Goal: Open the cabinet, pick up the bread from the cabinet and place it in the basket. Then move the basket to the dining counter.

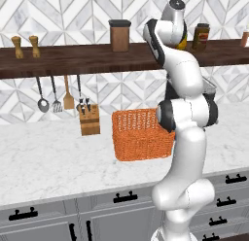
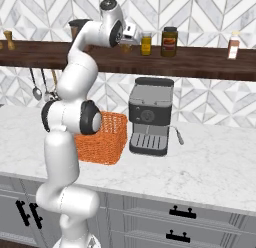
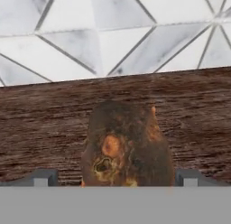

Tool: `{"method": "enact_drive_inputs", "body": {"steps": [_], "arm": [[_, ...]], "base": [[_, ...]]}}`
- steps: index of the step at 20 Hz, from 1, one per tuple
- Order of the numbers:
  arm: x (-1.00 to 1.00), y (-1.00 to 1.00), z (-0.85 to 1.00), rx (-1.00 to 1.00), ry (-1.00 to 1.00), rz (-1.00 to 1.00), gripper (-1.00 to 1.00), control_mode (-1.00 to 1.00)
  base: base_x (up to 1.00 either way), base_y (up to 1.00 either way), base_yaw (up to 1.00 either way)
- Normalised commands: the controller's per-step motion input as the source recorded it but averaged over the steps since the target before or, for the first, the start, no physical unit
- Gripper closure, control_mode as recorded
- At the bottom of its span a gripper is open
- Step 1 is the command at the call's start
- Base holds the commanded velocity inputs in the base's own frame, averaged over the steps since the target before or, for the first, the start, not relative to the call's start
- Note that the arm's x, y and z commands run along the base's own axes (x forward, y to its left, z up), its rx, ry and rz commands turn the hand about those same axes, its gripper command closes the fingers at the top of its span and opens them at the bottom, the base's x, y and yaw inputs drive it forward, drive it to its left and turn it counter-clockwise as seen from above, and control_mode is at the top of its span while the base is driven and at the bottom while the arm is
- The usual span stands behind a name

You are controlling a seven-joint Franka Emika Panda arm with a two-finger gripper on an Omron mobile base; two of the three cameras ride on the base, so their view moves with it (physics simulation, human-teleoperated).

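Observation:
A rounded brown bread (image 3: 126, 146) sits between my two dark fingertips (image 3: 41, 178), and my gripper (image 3: 115, 179) is still open around it. The hand is raised to the height of the dark wooden shelf (image 2: 200, 62), right in front of its edge, with the gripper (image 2: 128, 39) pointing at the wall. The bright orange woven basket (image 1: 141, 134) stands on the marble worktop below, partly behind my arm (image 2: 107, 134). Nothing shows inside what I see of it. The dining counter is out of view.
A dark coffee machine (image 2: 150, 117) stands just right of the basket. Jars (image 2: 169, 41) and a brown canister (image 1: 119, 36) stand on the shelf. A knife block (image 1: 89, 119) and hanging utensils (image 1: 56, 96) are left of the basket. Grey drawers (image 2: 180, 212) run under the worktop.

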Motion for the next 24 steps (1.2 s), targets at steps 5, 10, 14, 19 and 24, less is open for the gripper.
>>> {"method": "enact_drive_inputs", "body": {"steps": [5, 10, 14, 19, 24], "arm": [[0.48, -0.16, 0.0, 0.0, 0.02, 0.0, -1.0, -1.0], [0.08, -0.33, -0.14, 0.0, 0.01, 0.0, -1.0, -1.0], [0.0, -0.33, -0.29, 0.0, 0.03, 0.0, 1.0, -1.0], [-0.22, -0.38, -0.36, 0.01, 0.02, 0.03, 1.0, -1.0], [-0.74, -0.47, -0.16, 0.07, 0.0, 0.04, 1.0, -1.0]], "base": [[0.0, 0.0, 0.0], [0.0, 0.0, 0.0], [0.0, 0.0, 0.0], [0.0, 0.0, 0.0], [0.0, 0.0, 0.0]]}}
